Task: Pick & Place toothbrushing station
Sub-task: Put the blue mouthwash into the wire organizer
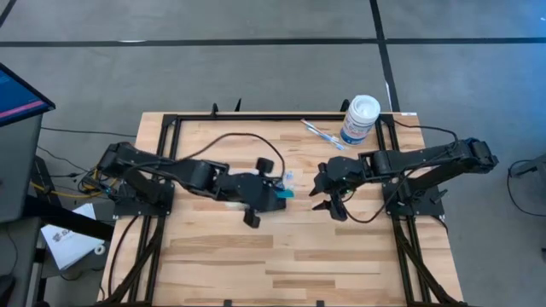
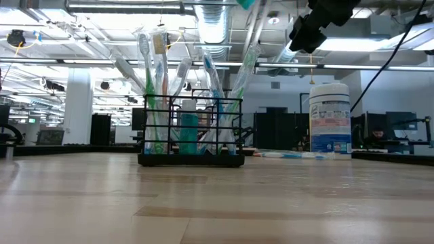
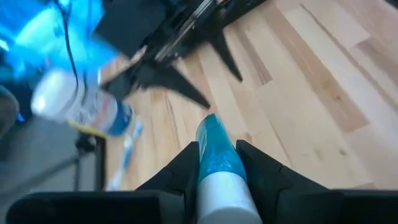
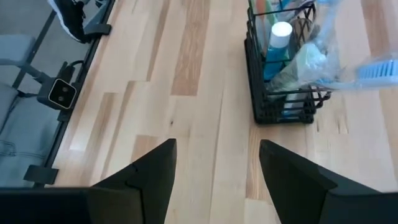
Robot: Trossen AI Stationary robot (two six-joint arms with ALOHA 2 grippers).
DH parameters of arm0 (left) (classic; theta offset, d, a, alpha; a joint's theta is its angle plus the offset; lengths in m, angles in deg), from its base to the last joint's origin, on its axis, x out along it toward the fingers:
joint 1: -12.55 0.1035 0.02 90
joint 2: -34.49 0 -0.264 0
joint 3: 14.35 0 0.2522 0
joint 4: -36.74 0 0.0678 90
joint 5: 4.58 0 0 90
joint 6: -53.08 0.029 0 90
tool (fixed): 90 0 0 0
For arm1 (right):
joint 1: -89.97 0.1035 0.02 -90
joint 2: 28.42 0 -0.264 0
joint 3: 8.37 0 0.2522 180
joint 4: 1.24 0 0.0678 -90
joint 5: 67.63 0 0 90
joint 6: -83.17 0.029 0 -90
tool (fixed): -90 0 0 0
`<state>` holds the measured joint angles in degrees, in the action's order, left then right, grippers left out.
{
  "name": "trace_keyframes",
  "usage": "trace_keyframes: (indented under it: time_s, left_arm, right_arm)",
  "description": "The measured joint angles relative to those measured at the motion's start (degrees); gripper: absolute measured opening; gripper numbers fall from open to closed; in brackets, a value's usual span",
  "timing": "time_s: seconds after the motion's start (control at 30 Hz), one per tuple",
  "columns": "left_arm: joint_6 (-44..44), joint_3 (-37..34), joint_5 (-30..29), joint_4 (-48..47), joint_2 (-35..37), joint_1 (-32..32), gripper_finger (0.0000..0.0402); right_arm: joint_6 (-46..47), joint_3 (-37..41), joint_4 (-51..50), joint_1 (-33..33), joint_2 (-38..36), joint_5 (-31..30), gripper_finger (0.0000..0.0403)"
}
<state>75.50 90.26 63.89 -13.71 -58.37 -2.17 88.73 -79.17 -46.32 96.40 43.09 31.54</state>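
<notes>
The toothbrushing station [image 2: 191, 160], a small black wire holder, stands on the table with several toothbrushes and a blue bottle upright in it. In the right wrist view the holder [image 4: 281, 107] is a little beyond my right gripper [image 4: 217, 146], which is open and empty. My left gripper [image 3: 216, 148] hangs over the table's middle [image 1: 280, 194], above the holder, shut on a white tube with a blue end [image 3: 217, 158]. The high view hides most of the holder under that gripper. My left gripper pinches the white tube between its two fingers [image 3: 258, 171], one on each side of the tube's body [image 3: 219, 186]. The tube lies along the fingers, its blue end [image 3: 212, 134] sticking out past their tips. It slants downward, lifted clear of the table.
A white round canister [image 1: 360, 119] with a yellow-blue label stands at the far right, also seen in the low view [image 2: 329, 118]. A loose toothbrush [image 1: 322, 135] lies beside it. Black frame rails [image 1: 256, 115] border the table; bare wood lies toward the near edge.
</notes>
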Motion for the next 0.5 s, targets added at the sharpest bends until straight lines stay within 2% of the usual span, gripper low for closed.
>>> trace_keyframes:
  time_s: [0.23, 0.5]
  left_arm:
    - [-17.67, 0.0, 0.98, -9.75, 2.18, 3.62, 0.008]
    - [-31.27, 0.0, 11.71, -12.55, 2.16, 8.48, 0.0082]
  right_arm:
    - [0.46, 0.01, 0.34, 0.96, 0.0, 0.0, 0.022]
    - [2.29, 0.01, 0.43, 1.11, 0.0, -0.01, 0.0219]
